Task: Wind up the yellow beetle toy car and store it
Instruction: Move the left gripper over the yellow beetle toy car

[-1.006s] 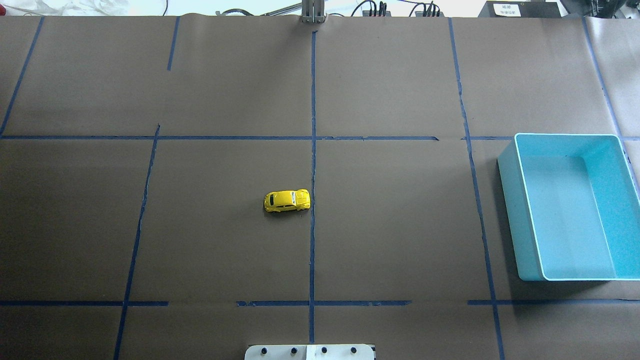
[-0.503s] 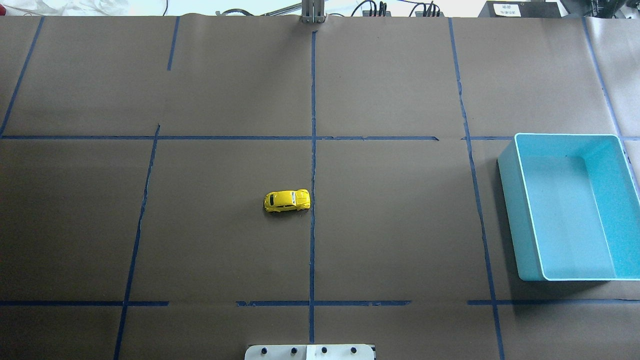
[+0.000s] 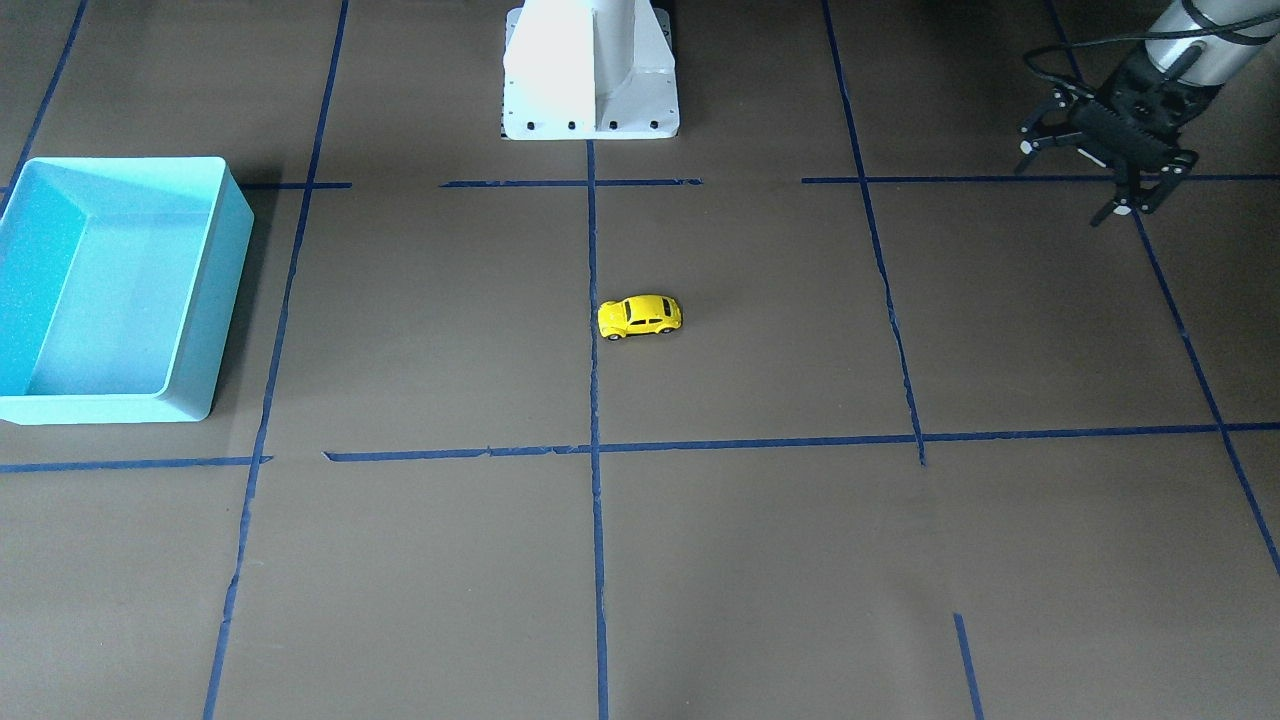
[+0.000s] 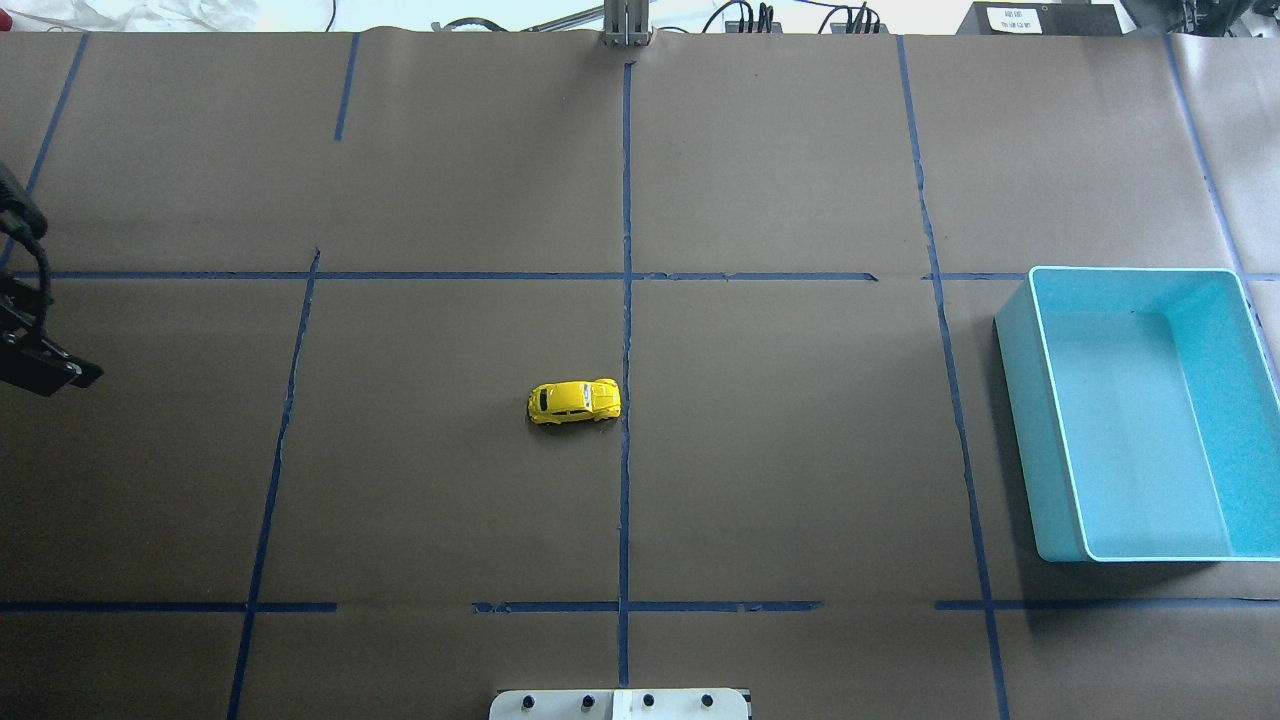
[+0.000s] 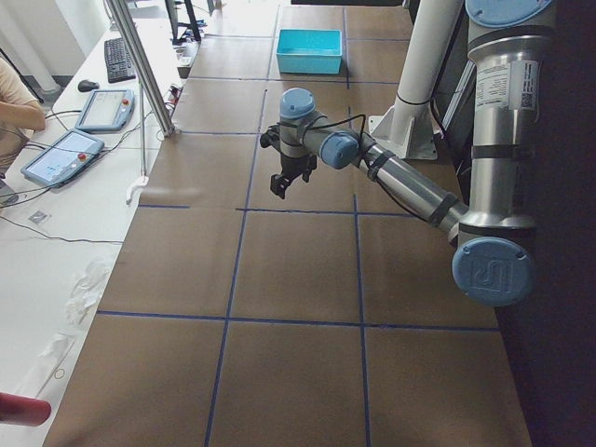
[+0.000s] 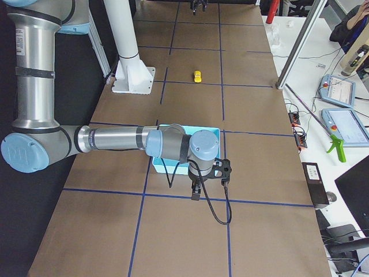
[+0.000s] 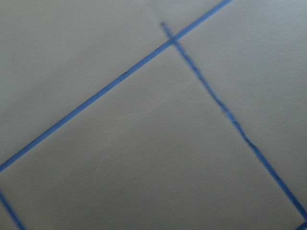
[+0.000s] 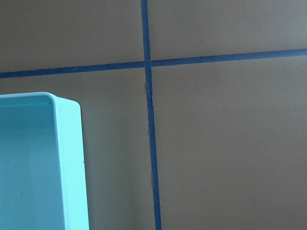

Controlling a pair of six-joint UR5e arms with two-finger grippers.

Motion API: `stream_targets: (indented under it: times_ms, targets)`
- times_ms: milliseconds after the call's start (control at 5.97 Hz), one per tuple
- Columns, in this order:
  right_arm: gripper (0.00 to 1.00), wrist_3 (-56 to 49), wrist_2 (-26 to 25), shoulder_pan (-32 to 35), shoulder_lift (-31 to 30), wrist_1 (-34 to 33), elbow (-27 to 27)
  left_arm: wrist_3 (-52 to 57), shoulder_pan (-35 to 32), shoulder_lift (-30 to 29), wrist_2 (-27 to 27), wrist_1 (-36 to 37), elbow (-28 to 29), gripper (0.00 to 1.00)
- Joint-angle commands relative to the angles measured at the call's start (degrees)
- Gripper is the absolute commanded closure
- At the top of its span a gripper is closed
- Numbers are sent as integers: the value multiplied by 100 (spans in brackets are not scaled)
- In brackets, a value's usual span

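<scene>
- Overhead exterior: yellow beetle toy car [image 4: 574,401] sits on its wheels mid-desk [image 4: 800,480], just beside the centre tape line [image 4: 626,300]. Neither hand touches it.
- Turquoise bin [image 4: 1015,400] is at the desk's right side, well apart from the car, with nothing in it.
- Left hand [image 3: 1078,172]: fingers spread, holding nothing, above the desk's left part, well apart from the car.
- Right hand [image 6: 209,180]: hangs just beside the bin. It shows only in the right side view, with its fingers spread.
- Progress, as I judge it: nothing done. The car is not gripped, not wound, not stored.
- Left for you: bring a hand to the car, grip it, wind it, then carry it across and set it in the bin.
</scene>
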Motion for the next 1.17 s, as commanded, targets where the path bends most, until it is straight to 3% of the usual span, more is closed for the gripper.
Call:
stream_targets:
  times_ms: [0,335,503,670,1006]
  targets:
    - [0,0,-2,0,0,5,-17,878,877,-980,720,730,168,0]
    - [0,0,-11,0,0,5,-34,1712,1339,-2367,1583,1848,648,0]
    - [0,0,-11,0,0,5,-34,1970,1444,-2635,2005,1974,791,0]
    - [0,0,-2,0,0,5,-34,1990,1776,-2925,2036,1993,975,0]
    - [0,0,-2,0,9,5,-34,2051,1989,-4074,2009,1975,2325,0]
